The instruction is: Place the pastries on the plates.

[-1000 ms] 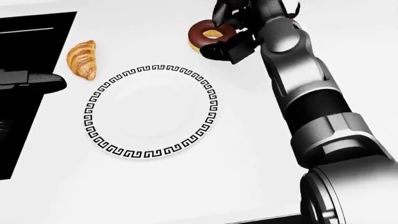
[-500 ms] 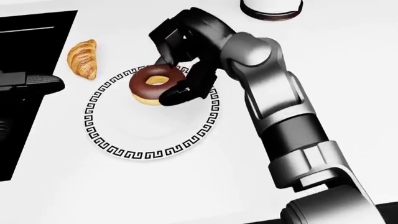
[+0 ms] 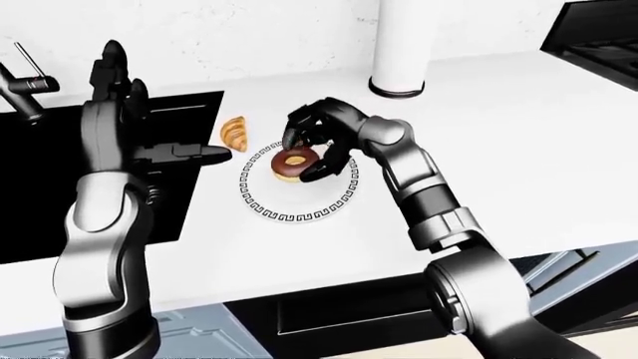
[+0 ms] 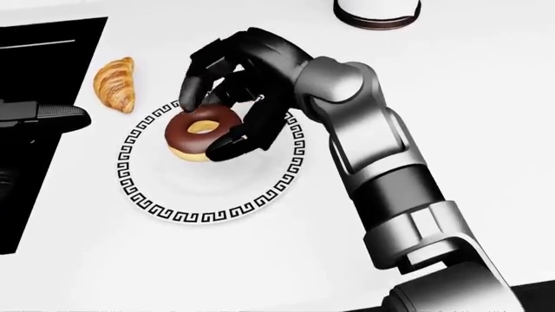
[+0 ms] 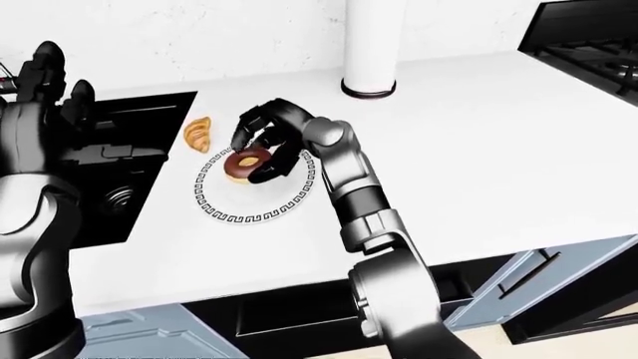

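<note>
Right hand [image 4: 227, 97] fingers gripping chocolate donut [image 4: 200, 132] over patterned plate [image 4: 164, 207]; croissant [image 4: 115, 82] lying beside plate; left hand [image 3: 117, 86] hovering, fingers spread wide

The right arm reaches up and leftward in the head view, wrist bent, its black right hand [image 4: 221, 110] curled with fingers closed around what it grips. The left arm stands raised upright, its black left hand [image 3: 111, 71] with fingers extended, holding nothing.

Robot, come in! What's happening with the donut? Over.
Right hand shut on chocolate donut, over patterned plate. Left hand open, raised above sink. Croissant on counter, off plate. Nothing blocking.
</note>
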`<state>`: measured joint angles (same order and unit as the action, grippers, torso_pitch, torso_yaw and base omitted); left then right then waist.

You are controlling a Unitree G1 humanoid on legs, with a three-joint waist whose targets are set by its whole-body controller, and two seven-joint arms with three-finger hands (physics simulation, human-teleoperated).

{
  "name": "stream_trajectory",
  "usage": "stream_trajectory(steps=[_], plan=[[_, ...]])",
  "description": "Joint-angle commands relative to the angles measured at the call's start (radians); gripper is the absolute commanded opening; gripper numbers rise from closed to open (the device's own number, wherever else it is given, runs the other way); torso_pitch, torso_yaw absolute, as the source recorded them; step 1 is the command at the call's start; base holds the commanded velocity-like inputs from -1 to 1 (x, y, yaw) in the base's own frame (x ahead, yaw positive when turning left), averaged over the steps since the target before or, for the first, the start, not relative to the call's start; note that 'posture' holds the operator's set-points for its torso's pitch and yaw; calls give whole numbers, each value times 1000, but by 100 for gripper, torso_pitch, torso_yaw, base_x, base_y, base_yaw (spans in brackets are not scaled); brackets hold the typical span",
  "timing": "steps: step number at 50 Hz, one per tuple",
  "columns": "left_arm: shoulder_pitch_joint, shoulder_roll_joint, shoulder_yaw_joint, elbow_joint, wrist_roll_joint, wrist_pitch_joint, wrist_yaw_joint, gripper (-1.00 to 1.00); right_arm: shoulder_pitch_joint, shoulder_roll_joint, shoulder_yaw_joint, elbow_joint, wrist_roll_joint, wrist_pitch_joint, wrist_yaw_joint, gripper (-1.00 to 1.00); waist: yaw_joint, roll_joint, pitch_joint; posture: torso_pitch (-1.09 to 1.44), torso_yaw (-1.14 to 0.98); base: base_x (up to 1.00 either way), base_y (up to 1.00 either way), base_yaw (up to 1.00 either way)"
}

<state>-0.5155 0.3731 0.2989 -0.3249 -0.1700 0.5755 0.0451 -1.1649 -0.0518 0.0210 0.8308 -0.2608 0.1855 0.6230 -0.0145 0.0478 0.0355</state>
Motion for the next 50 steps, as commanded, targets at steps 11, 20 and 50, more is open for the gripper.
stream_trajectory(steps=[11, 20, 50], plan=[[-34, 17, 10, -20, 5, -30, 2, 100, -44, -14, -14, -40, -3, -26, -18, 56, 0, 5, -29, 0, 0, 0, 0, 0], [-34, 13, 3, -11, 12, -36, 0, 100, -49, -20, -25, -54, 5, -23, -26, 100, 0, 5, -31, 0, 0, 0, 0, 0], [-856, 22, -170, 1279, 207, -457, -42, 100, -50, -208, -178, -594, 476, 266, -849, 100, 27, -42, -30, 0, 0, 0, 0, 0]])
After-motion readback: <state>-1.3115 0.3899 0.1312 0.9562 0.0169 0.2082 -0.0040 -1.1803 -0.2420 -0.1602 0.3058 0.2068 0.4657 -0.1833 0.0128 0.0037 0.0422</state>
